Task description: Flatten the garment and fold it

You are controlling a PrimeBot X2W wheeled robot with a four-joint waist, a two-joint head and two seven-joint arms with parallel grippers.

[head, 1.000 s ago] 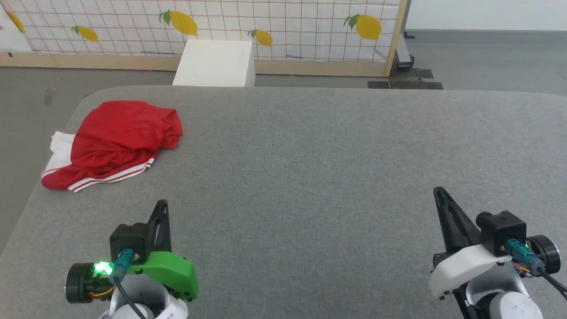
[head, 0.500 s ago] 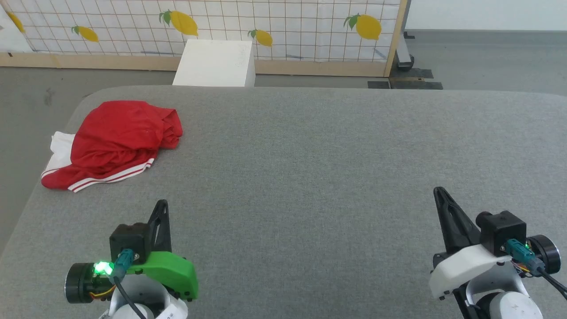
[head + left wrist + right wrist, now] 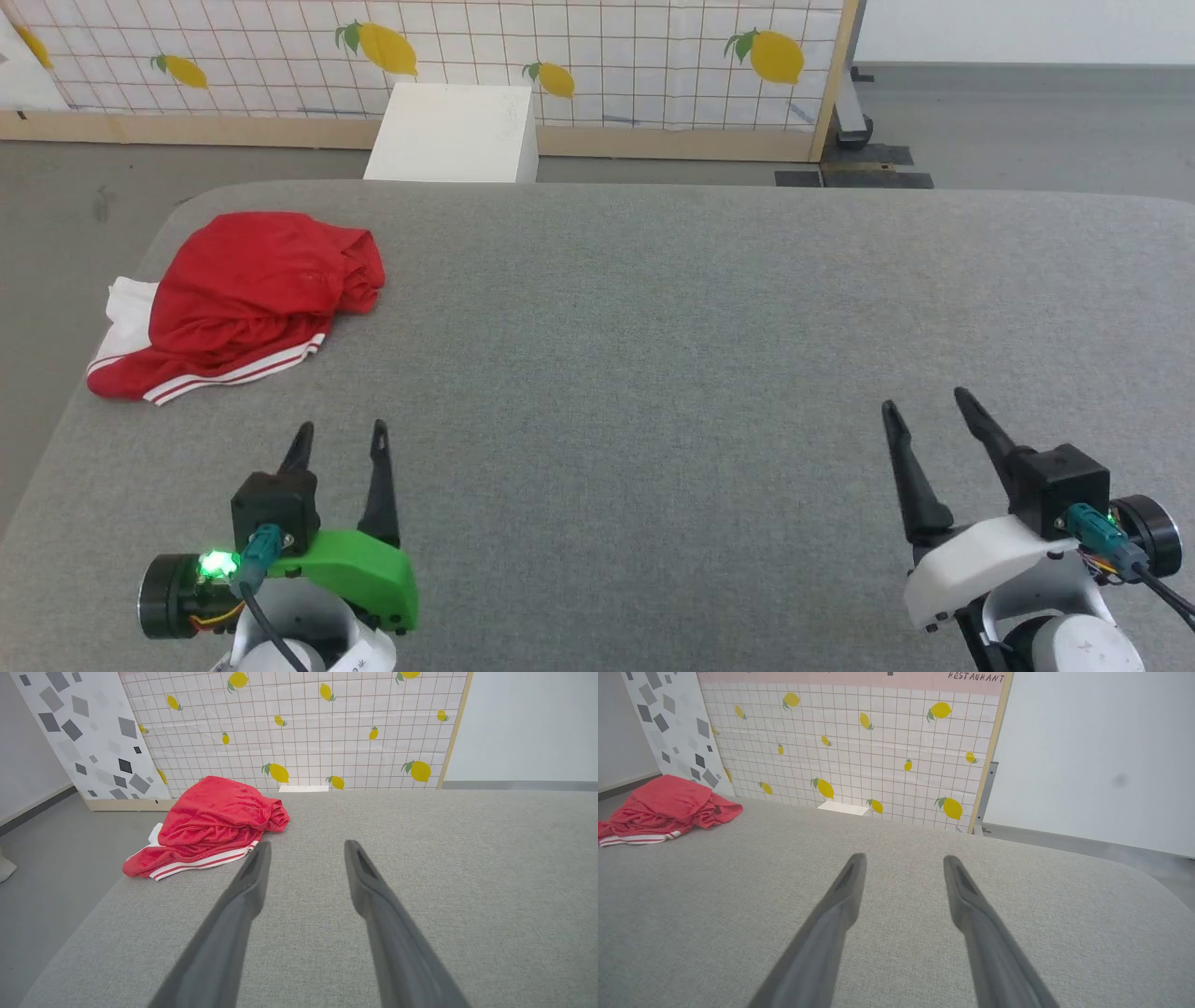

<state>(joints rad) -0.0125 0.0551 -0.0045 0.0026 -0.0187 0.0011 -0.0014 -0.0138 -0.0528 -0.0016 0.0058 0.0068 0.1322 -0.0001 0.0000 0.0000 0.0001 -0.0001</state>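
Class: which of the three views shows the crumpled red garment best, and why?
The left wrist view: the garment is nearest and largest, folds and striped trim distinct. The head view gives the whole heap from above, smaller. The right wrist view shows it far away, cut by the left edge.

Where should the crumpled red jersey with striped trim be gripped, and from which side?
Probably the red-and-white striped hem of the crumpled red jersey: it lies flat and exposed nearest the robot. Approach with the left end effector from the near side.
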